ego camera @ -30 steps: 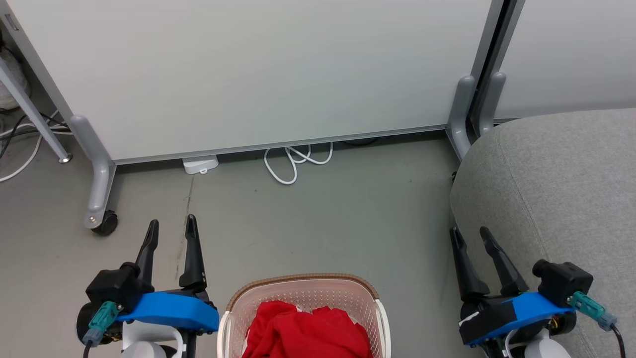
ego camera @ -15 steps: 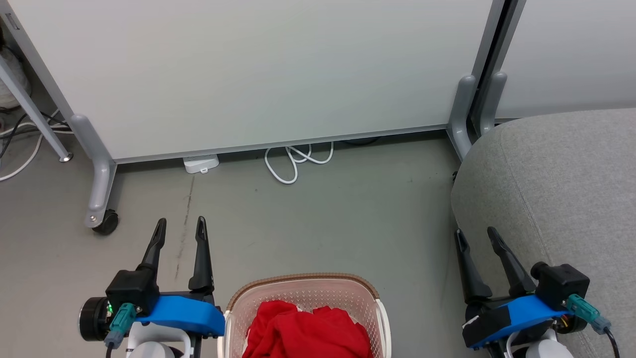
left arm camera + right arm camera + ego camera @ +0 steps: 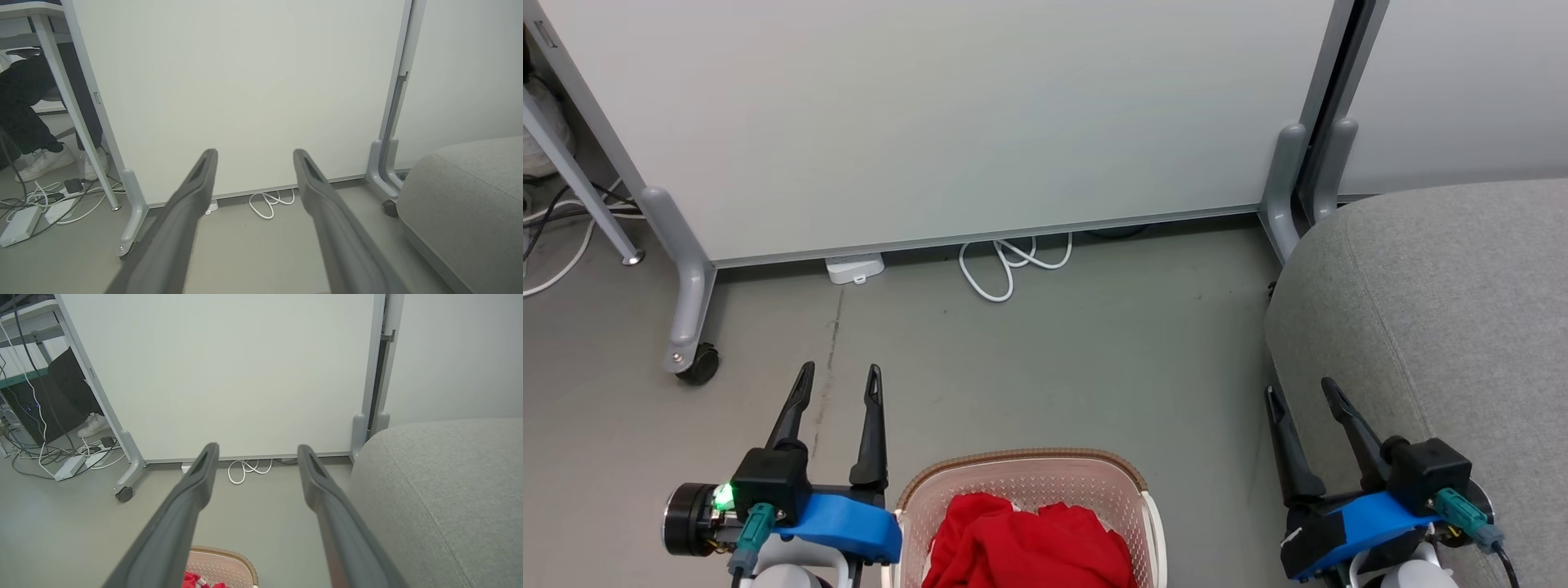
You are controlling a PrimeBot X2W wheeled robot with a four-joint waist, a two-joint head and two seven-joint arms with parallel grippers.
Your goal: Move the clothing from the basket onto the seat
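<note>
Clothing (image 3: 1029, 547), red and bunched, lies inside the basket (image 3: 1021, 456) on the floor (image 3: 1054, 359), near and central. The left gripper (image 3: 840, 369) hovers just left of the basket, its fingers spread wide and empty. The right gripper (image 3: 1298, 387) hangs beside the near left edge of the seat (image 3: 1445, 310) at the right, likewise wide with nothing between. A white panel (image 3: 947, 122) stands far behind.

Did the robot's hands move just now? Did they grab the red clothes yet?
The left gripper slid sideways toward the basket and is now nearer its rim. The right gripper pulled back a little beside the seat. Both are open and holding nothing, so no grab yet. The red clothing lies in the basket as before, and the basket and seat have not moved.
</note>
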